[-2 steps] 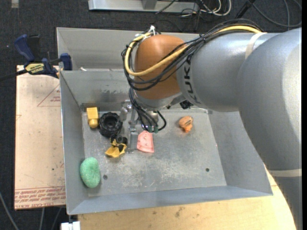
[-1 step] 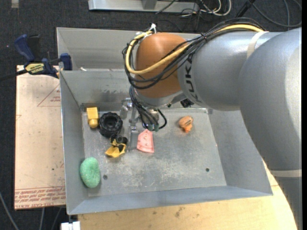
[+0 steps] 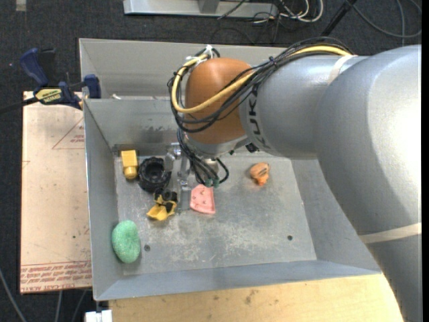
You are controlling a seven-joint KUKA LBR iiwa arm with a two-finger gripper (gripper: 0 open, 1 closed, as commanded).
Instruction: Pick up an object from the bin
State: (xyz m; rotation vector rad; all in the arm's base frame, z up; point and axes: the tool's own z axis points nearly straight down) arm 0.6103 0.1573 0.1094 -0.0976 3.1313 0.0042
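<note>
My gripper [image 3: 181,188] hangs under the arm's wrist over the middle of the bin floor, low down near it. A pink, flat, wedge-shaped piece [image 3: 202,200] lies just to its right, very close or touching. Just to its lower left sits a small yellow-and-black toy [image 3: 161,210]. To its left stands a black ring-shaped part [image 3: 152,173], and beside that a small yellow block [image 3: 129,164].
A green oval lump [image 3: 126,241] lies near the bin's front left corner. A small orange thing [image 3: 259,173] lies on the right of the floor. The arm and its cables cover the back and right of the bin.
</note>
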